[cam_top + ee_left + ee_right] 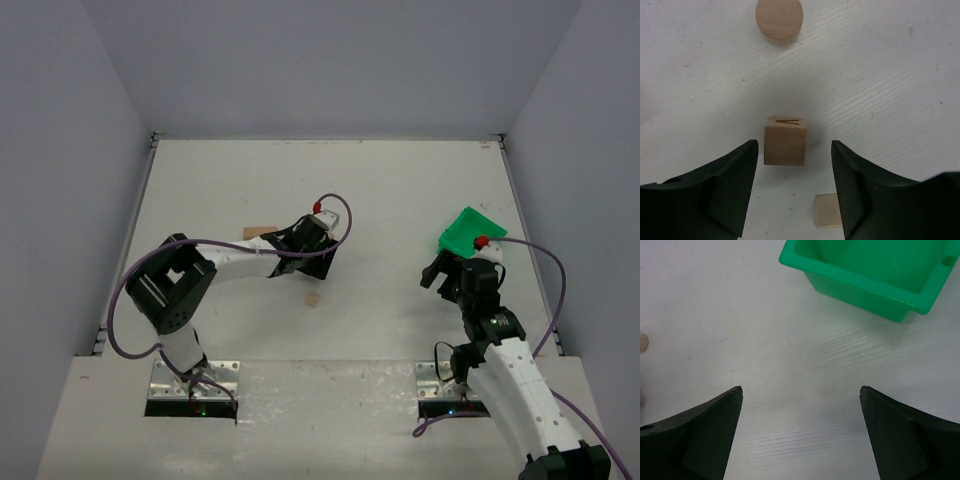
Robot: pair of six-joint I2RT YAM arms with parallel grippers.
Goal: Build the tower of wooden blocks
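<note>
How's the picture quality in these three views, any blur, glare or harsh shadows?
Top external: even, soft light, no glare; the tiny loose block is barely resolved. Left wrist: the wooden cube is sharp with a faint soft shadow; its fingers are dark, slightly soft. Right wrist: the green bin is crisp, no blown highlights.

Wooden cube (785, 147), brown V-like mark (788, 121) on its top face, letter uncertain

Bright, even, diffuse light from overhead, no glare. Small light-tan wooden cube (785, 142) throws faint soft shadow on white wood-grain tabletop (880, 75). Wrist pics sharp mid-frame; top pic lower-res w/ softer detail.
</note>
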